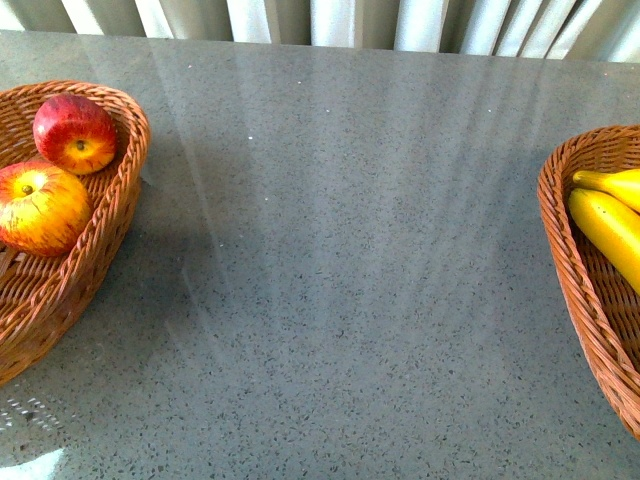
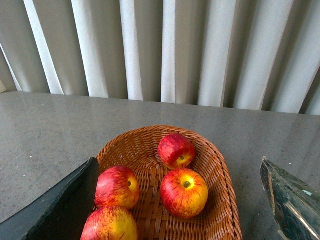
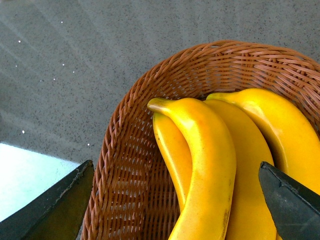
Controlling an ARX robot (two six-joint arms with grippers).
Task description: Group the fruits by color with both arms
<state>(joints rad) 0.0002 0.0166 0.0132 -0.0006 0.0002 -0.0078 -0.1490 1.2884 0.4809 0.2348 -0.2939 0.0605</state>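
Below the left gripper [image 2: 177,200], w/ its two dark fingers [image 2: 60,207] spread wide apart and nothing between them, sits a wicker basket [image 2: 222,185] holding four red-yellow apples. Nearest the gripper's midline is one apple [image 2: 184,192], stem dimple up; a second [image 2: 176,151] lies beyond it toward the far rim. A third [image 2: 117,186] sits just beside the finger on one side, and a fourth [image 2: 110,225] is closest to the camera, partly cut off. None touches either finger, as far as the view shows.

Under the right gripper [image 3: 175,205], also released w/ fingers [image 3: 292,202] well apart, lies a second basket [image 3: 125,165] w/ yellow bananas. One banana [image 3: 205,160] runs right between the fingers, tip pointing away from the gripper; another [image 3: 172,150] lies half under it, a third [image 3: 250,150] beside it, and a fourth [image 3: 285,130] nearer the other finger. Count is approx, since they overlap and run out of frame.

Front view: neither arm shows. Apple basket [image 1: 115,200] at the left edge w/ only two apples visible, one [image 1: 74,133] behind the other [image 1: 40,208]; banana basket [image 1: 565,260] at the right edge w/ two bananas [image 1: 610,225] in sight. Grey speckled table [image 1: 340,280] between the baskets; pale vertical blinds [image 2: 150,50] behind.
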